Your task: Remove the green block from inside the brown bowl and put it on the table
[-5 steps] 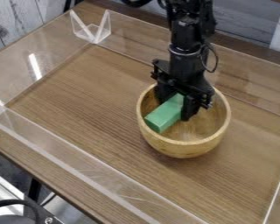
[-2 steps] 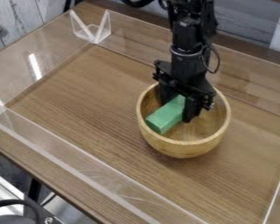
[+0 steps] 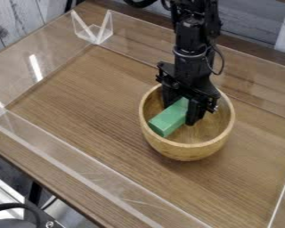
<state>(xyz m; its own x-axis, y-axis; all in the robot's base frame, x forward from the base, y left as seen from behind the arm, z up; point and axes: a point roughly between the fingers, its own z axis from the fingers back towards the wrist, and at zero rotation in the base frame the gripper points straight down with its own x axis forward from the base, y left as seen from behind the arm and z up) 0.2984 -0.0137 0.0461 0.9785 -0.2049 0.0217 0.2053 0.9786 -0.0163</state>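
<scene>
camera view: the black claw [image 3: 185, 101] points straight down into the bowl [image 3: 191, 140], its fingers clenched on the upper right end of the green block [image 3: 170, 116] — nothing of a gap shows between them beyond the block itself. the block lies tilted inside the bowl, its lower left end near the rim. the bowl sits on the bench [image 3: 74, 107], right of centre, between clear walls [image 3: 61, 156].
</scene>
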